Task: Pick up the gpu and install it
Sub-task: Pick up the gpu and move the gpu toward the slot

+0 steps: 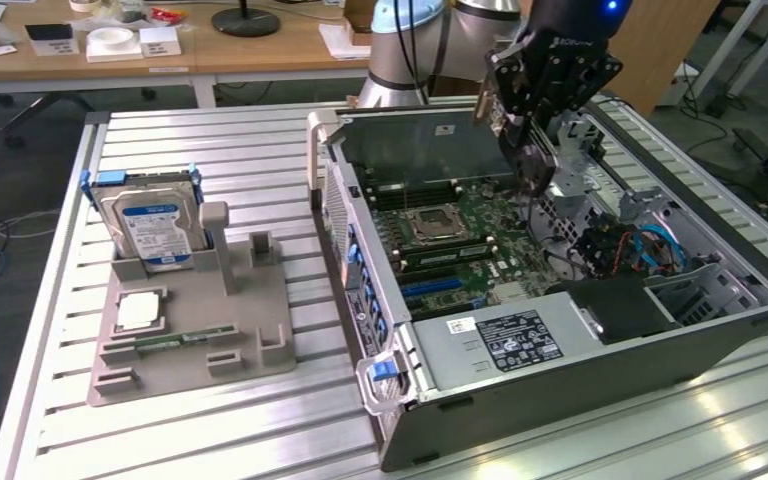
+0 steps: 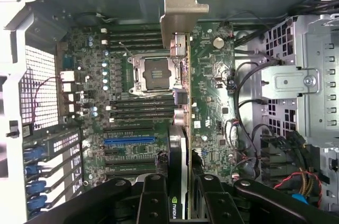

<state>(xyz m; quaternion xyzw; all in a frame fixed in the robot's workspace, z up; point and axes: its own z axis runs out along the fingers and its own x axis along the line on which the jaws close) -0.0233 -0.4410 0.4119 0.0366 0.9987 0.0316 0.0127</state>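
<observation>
My gripper (image 1: pixel 523 128) is shut on the gpu (image 1: pixel 535 160), a green card with a black cooler, and holds it on edge above the open computer case (image 1: pixel 598 385). In the wrist view the gpu (image 2: pixel 184 128) runs edge-on from between my black fingers (image 2: pixel 154 198) out to its silver end bracket (image 2: pixel 179 12). It hangs over the motherboard (image 2: pixel 212 91), beside the CPU socket (image 2: pixel 152 74). The blue expansion slot (image 2: pixel 130 140) lies off to one side of the card, apart from it.
A grey fixture (image 1: pixel 251 335) on the slatted table holds a hard drive (image 1: pixel 155 225) with a blue-white label and a thin memory stick (image 1: pixel 177 340). Inside the case sit a metal drive cage (image 2: pixel 296 83), cables (image 1: pixel 651 245) and memory slots (image 2: pixel 140 36).
</observation>
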